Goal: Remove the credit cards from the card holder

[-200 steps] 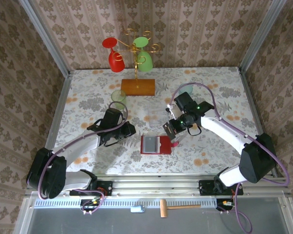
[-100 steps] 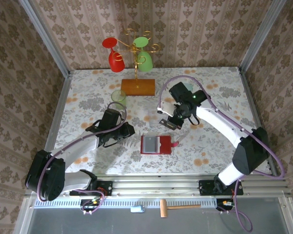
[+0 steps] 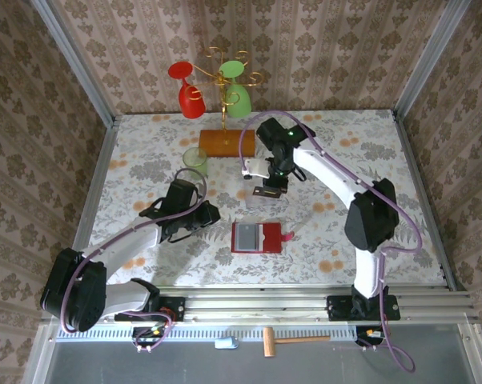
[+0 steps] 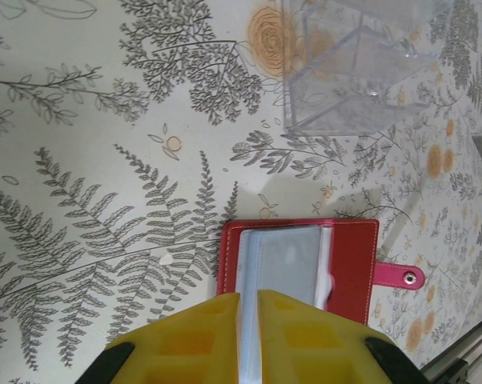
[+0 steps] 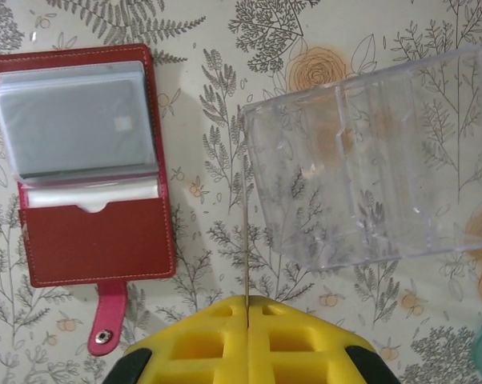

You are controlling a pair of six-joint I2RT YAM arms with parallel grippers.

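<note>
The red card holder [image 3: 257,238] lies open on the table, grey-clear sleeves up and its tab [image 5: 106,320] to one side. My left gripper [image 4: 247,294] is slightly open and empty; from above, this gripper [image 3: 209,214] is at the holder's left. My right gripper [image 5: 247,302] is shut on a thin credit card [image 5: 246,240], seen edge-on just left of the clear plastic box [image 5: 369,184]. From above, the dark card [image 3: 266,193] hangs under the right gripper [image 3: 271,179], behind the holder [image 5: 81,168].
The clear plastic box [image 4: 353,72] stands just behind the holder. A pale green cup [image 3: 195,160] and a wooden-based rack [image 3: 226,142] with red and green glasses stand at the back. A small hammer [image 3: 285,340] lies on the rail in front.
My right arm has swung back and left, away from the holder's right side, carrying the card over to the clear box. The left gripper has kept its place.
</note>
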